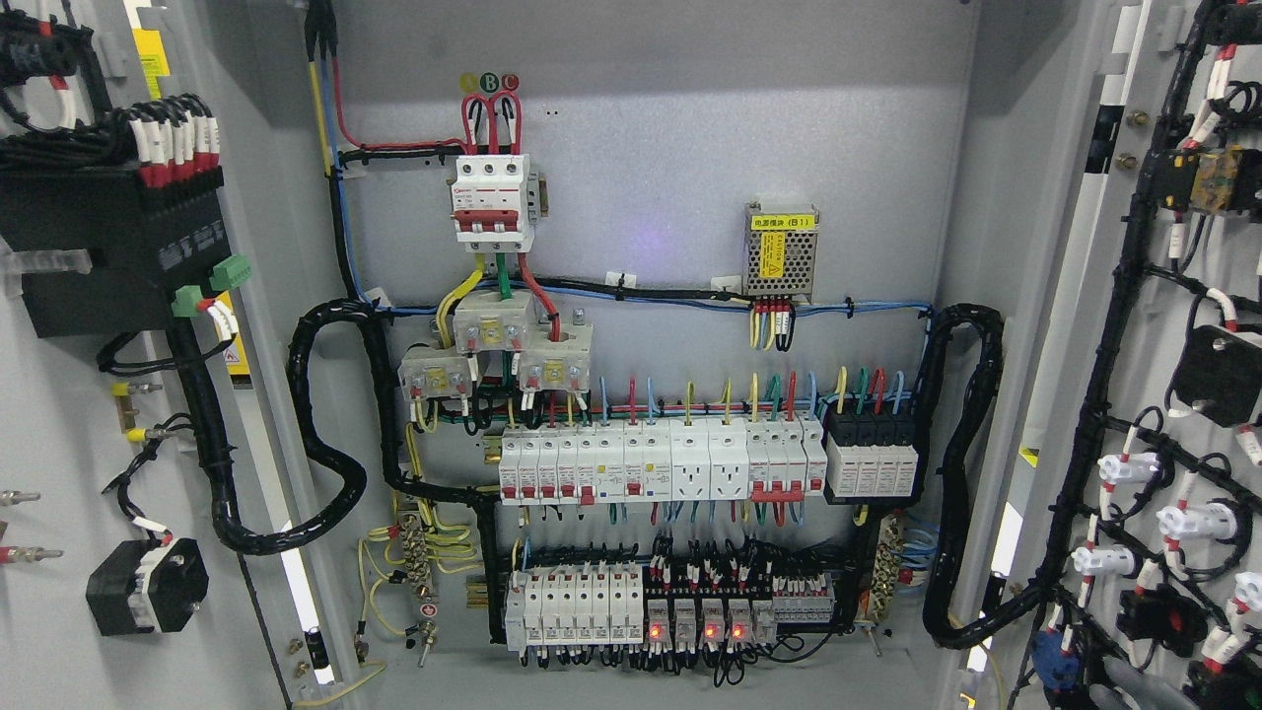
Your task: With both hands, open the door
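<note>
Both grey metal doors stand swung wide: the left door (pixel 59 414) at the cabinet's left edge, the right door (pixel 1173 394) at its right, their inner faces carrying black wire looms. Between them the flat back panel (pixel 670 148) lies fully exposed, with 2 rows of white breakers (pixel 651 463) below. Only the right robot hand is in view, its grey fingers at the bottom right edge.

Both doors, left door (pixel 59 414) and right door (pixel 1173 394), stand wide open; bare back panel (pixel 651 148) sits above, crowded breaker rows (pixel 661 463) and cable looms (pixel 325 434) below.
</note>
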